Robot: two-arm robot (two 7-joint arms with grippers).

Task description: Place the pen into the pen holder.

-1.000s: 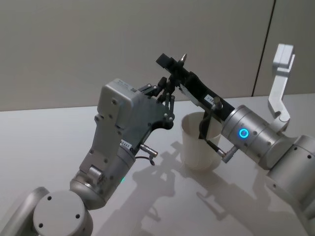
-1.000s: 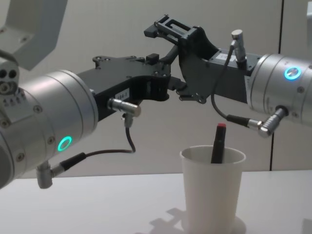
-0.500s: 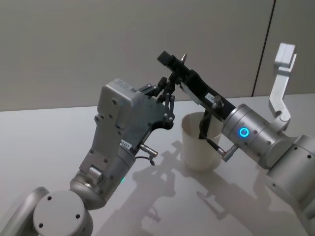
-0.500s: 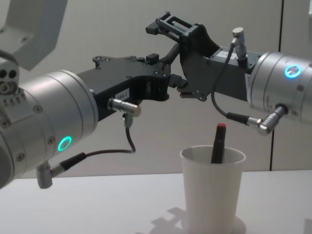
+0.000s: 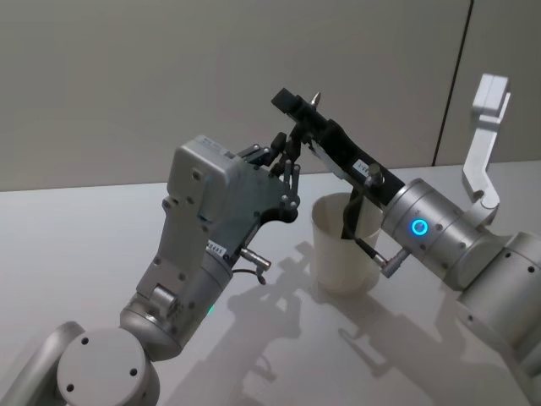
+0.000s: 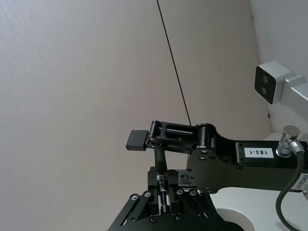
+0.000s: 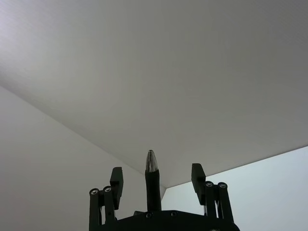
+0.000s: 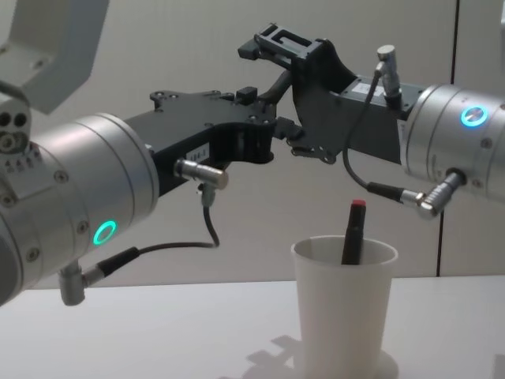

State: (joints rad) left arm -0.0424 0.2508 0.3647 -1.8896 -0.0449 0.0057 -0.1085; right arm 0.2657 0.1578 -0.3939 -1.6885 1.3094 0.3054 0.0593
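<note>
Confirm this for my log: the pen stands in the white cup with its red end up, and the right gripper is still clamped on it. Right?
Not quite. The pen does stand in the cup, red end up, but the right gripper holds nothing: it hangs above the cup, well clear of the pen, as the chest view shows. The right wrist view shows its fingers spread apart.

The pen holder (image 8: 343, 312) looks like matt white paper with a smooth wall and rolled rim; the pen (image 8: 353, 233) inside it is dark, smooth plastic with a red cap. Both arms wear satin-grey metal shells, and the right gripper (image 5: 294, 108) and left gripper (image 5: 283, 156) are matt black metal on a smooth, pale matt worktop (image 5: 76, 245).
</note>
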